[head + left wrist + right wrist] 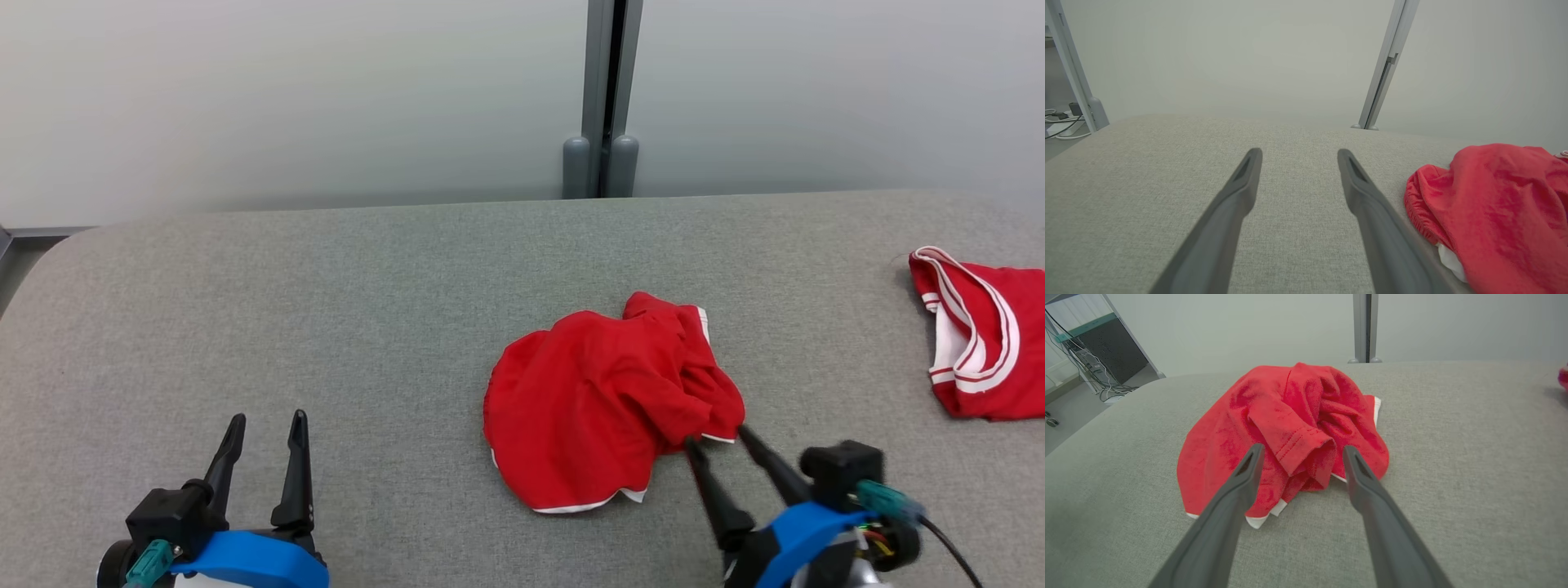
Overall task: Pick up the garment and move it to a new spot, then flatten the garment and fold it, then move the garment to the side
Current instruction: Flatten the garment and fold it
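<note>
Right wrist view puts your right gripper (1302, 449), fingers apart, at the near edge of the crumpled garment (1286, 416), mid bench (326, 286). Your left gripper (268, 416), also spread, sits front-left. Pinch only that loose fold and it may slip out.

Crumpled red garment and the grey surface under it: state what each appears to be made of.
The crumpled red garment looks like soft, matte knit cloth, probably cotton or a blend: it slumps in loose folds, with a stitched hem and white trim. The grey surface looks like matte woven upholstery fabric: a fine heathered weave shows up close; what lies beneath is hidden.
</note>
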Controlling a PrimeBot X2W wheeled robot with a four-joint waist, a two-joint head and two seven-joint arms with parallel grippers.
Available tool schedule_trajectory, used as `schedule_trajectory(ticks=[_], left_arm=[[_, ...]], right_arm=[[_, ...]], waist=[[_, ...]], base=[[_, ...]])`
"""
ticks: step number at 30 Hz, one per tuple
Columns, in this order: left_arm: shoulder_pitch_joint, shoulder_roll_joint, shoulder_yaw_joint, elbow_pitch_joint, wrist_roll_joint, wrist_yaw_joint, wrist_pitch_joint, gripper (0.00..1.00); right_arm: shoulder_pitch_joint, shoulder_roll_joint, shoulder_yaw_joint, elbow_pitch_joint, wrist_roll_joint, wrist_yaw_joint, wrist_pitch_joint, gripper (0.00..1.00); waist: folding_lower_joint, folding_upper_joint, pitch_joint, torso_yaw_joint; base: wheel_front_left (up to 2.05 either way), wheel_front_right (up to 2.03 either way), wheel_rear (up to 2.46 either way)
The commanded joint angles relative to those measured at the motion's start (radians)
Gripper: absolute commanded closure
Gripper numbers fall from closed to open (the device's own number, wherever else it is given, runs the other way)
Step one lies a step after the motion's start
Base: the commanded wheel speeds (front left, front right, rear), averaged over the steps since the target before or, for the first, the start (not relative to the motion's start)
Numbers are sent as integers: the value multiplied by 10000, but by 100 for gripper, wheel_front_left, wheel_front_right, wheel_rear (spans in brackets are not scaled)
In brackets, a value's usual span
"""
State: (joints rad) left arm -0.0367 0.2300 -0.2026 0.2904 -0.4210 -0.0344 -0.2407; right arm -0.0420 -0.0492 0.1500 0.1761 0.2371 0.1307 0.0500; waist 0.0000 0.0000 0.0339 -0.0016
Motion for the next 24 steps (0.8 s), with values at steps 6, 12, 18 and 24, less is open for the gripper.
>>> schedule_trajectory(ticks=[6,12,18,24], left_arm=[[-314,13,-66,-23,15,2,-65,0],[-400,40,-162,-58,34,14,-45,0],[-412,71,-209,-27,-1,10,-62,0],[-390,49,-247,2,-41,30,-84,0]], right_arm=[[-973,-29,487,1199,731,1,923,0],[-1753,-25,452,2199,1091,1,521,0],[-2336,-49,683,2628,962,1,-236,100],[-2740,-257,780,2445,956,1,-797,100]], waist=[[0,0,141,291],[0,0,215,566],[0,0,215,694],[0,0,112,764]], base=[[0,0,0],[0,0,0],[0,0,0],[0,0,0]])
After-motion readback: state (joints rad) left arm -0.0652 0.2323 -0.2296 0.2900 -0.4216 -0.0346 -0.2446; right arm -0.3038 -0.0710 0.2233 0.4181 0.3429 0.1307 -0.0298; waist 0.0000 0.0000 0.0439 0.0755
